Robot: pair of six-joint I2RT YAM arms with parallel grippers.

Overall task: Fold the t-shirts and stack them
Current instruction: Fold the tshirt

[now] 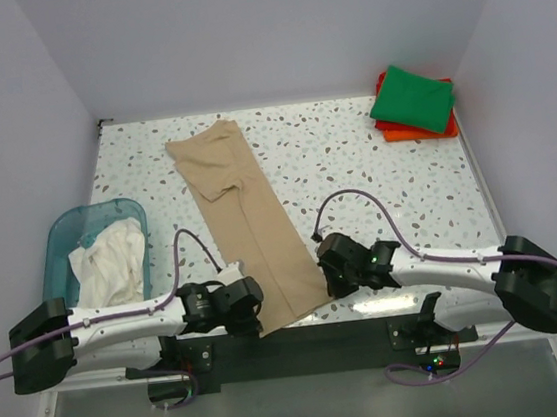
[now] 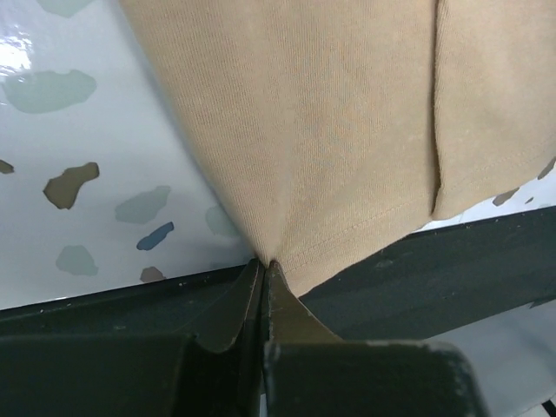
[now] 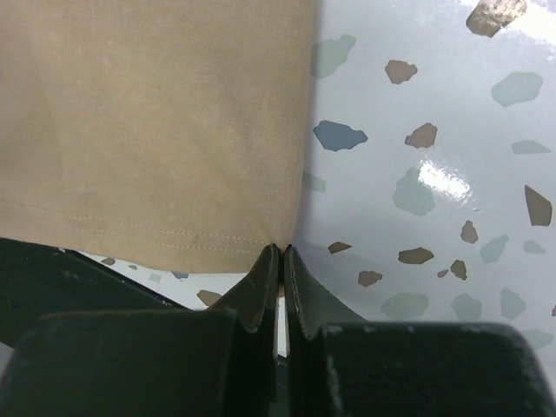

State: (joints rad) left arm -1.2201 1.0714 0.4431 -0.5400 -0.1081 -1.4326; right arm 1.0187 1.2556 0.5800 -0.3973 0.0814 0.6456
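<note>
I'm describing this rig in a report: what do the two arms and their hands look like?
The left arm and right arm have white links with boxy black joint housings. A purple cable loops along each. A small green light glows near the right wrist. The left hand and right hand each have two dark, flat fingers tapering to thin tips.

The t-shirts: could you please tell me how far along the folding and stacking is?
Done: the green shirt lies folded on the orange shirt, far right. In hand: the tan shirt, a long strip, left gripper and right gripper shut on its near hem corners. Left: finishing it, then the white shirt crumpled in the basket.
</note>
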